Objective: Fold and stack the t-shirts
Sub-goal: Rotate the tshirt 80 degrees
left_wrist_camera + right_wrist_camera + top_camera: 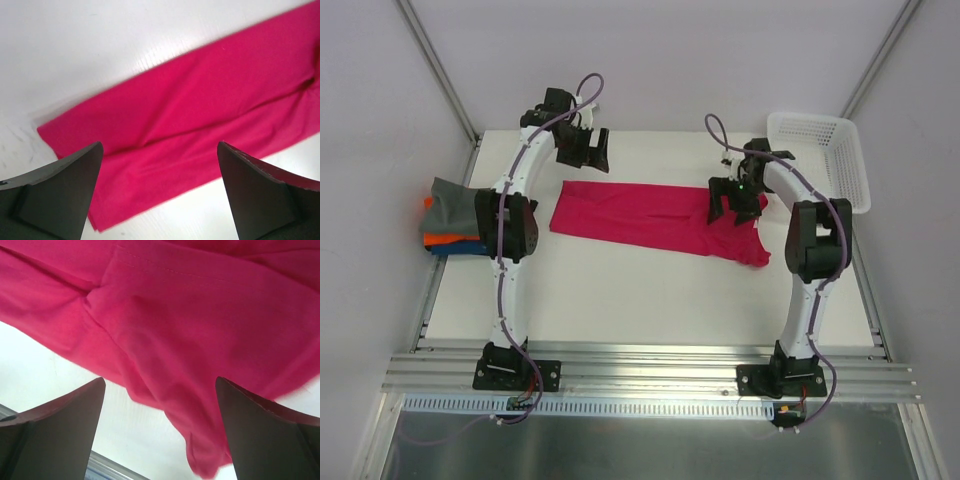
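- Sitting mid-table: the magenta t-shirt (640,215) is lying on the table (620,300) as a long strip folded lengthwise, running left to right. It is not on the stack yet.
- The left gripper (588,158) is hovering just behind the strip's left end, jaws standing wide and gripping nothing.
- The right gripper (735,205) is hanging over the right end, jaws equally wide, with nothing between them.
- Risk 1: the right end is bunching, with loose cloth sagging toward the near edge. If the right fingers are closing on that lump alone, I'm expecting the top layer to peel away and the long fold to open.
- Risk 2: the strip is lying slightly skewed, its left end further back than its right. With the arms working at different depths, a crosswise fold is likely coming out off-square, edges not meeting.
- Risk 3: the left wrist view is showing overlapped layers with a crease between them. Pinching one layer only is going to drag it across the other.
- Risk 4: the folded stack (448,215), grey on top with orange and blue under, is sitting at the left table edge, right beside the left arm's elbow (505,225). Swinging the shirt over there is risking a knock to the pile.
- The basket (825,150) is sitting far right, apart from the cloth. I'm not worrying about it.
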`<action>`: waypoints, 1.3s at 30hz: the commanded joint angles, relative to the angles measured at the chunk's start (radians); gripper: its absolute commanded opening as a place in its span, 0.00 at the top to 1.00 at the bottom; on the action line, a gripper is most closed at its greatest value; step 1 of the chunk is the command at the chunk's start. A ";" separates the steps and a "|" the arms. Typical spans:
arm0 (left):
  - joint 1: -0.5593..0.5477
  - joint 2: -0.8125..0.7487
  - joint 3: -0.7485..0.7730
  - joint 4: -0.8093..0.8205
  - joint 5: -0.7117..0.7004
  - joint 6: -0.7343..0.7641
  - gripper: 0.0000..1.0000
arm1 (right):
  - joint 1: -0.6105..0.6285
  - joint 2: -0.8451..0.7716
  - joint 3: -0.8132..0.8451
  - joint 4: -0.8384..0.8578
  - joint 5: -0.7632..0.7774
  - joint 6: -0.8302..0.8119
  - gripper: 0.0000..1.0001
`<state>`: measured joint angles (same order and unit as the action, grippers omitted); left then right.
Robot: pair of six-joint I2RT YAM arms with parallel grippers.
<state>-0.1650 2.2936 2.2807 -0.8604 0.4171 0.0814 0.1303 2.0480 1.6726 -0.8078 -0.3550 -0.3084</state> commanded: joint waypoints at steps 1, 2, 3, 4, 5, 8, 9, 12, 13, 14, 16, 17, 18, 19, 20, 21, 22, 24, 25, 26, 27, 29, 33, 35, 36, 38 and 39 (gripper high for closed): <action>-0.010 0.108 0.033 0.026 -0.058 -0.042 0.01 | 0.020 0.047 0.073 -0.007 -0.081 0.040 0.04; -0.010 0.118 0.036 0.026 -0.060 -0.045 0.01 | 0.019 0.058 0.108 -0.019 -0.081 0.040 0.04; -0.010 0.125 0.036 0.030 -0.057 -0.045 0.01 | 0.019 0.067 0.121 -0.024 -0.088 0.040 0.04; -0.010 0.141 0.036 0.032 -0.057 -0.045 0.01 | 0.017 0.086 0.130 -0.024 -0.093 0.038 0.05; -0.010 0.147 0.036 0.034 -0.058 -0.046 0.01 | 0.015 0.095 0.147 -0.028 -0.091 0.038 0.04; -0.010 0.178 0.049 0.038 -0.052 -0.052 0.01 | 0.017 0.116 0.151 -0.030 -0.096 0.041 0.05; -0.010 0.182 0.059 0.043 -0.054 -0.057 0.01 | 0.015 0.118 0.150 -0.031 -0.095 0.042 0.04; -0.010 0.208 0.065 0.044 -0.055 -0.058 0.01 | 0.015 0.135 0.142 -0.033 -0.104 0.037 0.04; -0.010 0.213 0.065 0.046 -0.055 -0.058 0.01 | 0.014 0.136 0.139 -0.031 -0.104 0.037 0.04; -0.010 0.217 0.063 0.046 -0.058 -0.057 0.01 | 0.014 0.144 0.136 -0.030 -0.105 0.037 0.04; -0.010 0.227 0.056 0.044 -0.058 -0.054 0.01 | 0.012 0.153 0.139 -0.031 -0.113 0.037 0.04; -0.010 0.227 0.043 0.044 -0.069 -0.054 0.01 | 0.012 0.156 0.142 -0.033 -0.111 0.035 0.04; -0.010 0.227 0.036 0.043 -0.075 -0.054 0.01 | 0.012 0.164 0.144 -0.037 -0.098 0.034 0.04; -0.010 0.224 0.024 0.044 -0.081 -0.049 0.01 | 0.011 0.170 0.148 -0.039 -0.088 0.028 0.04; -0.010 0.218 -0.004 0.043 -0.092 -0.046 0.01 | 0.011 0.179 0.154 -0.048 -0.079 0.020 0.04; -0.010 0.204 -0.021 0.043 -0.118 -0.046 0.01 | 0.012 0.193 0.160 -0.051 -0.065 0.005 0.04; -0.010 0.195 -0.038 0.040 -0.135 -0.046 0.01 | 0.011 0.204 0.177 -0.051 -0.049 0.002 0.04; -0.010 0.150 -0.111 0.034 -0.159 -0.043 0.01 | 0.011 0.224 0.213 -0.060 -0.019 -0.008 0.04; -0.010 0.130 -0.143 0.034 -0.162 -0.040 0.01 | 0.011 0.253 0.261 -0.067 -0.019 -0.017 0.03; -0.008 0.109 -0.211 0.034 -0.166 -0.040 0.01 | 0.009 0.264 0.285 -0.077 -0.019 -0.017 0.04; -0.007 0.069 -0.242 0.034 -0.167 -0.040 0.01 | 0.008 0.276 0.303 -0.082 -0.016 -0.015 0.03; -0.004 0.029 -0.335 0.034 -0.164 -0.049 0.01 | 0.009 0.304 0.367 -0.085 -0.021 -0.011 0.03; -0.002 -0.083 -0.464 0.032 -0.159 -0.066 0.01 | 0.009 0.340 0.469 -0.065 -0.030 0.008 0.03; -0.005 -0.120 -0.530 0.032 -0.158 -0.078 0.01 | 0.011 0.369 0.516 -0.056 -0.036 0.011 0.03; -0.008 -0.156 -0.550 0.031 -0.155 -0.078 0.01 | 0.011 0.380 0.557 -0.051 -0.045 0.014 0.03; -0.019 -0.207 -0.607 0.031 -0.143 -0.078 0.01 | 0.014 0.402 0.596 -0.031 -0.076 0.031 0.03; -0.024 -0.221 -0.624 0.029 -0.140 -0.078 0.01 | 0.018 0.408 0.625 -0.022 -0.085 0.037 0.03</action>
<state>-0.1719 2.1681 1.7180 -0.7689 0.2775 0.0257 0.1455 2.4451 2.2028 -0.8612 -0.4034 -0.2939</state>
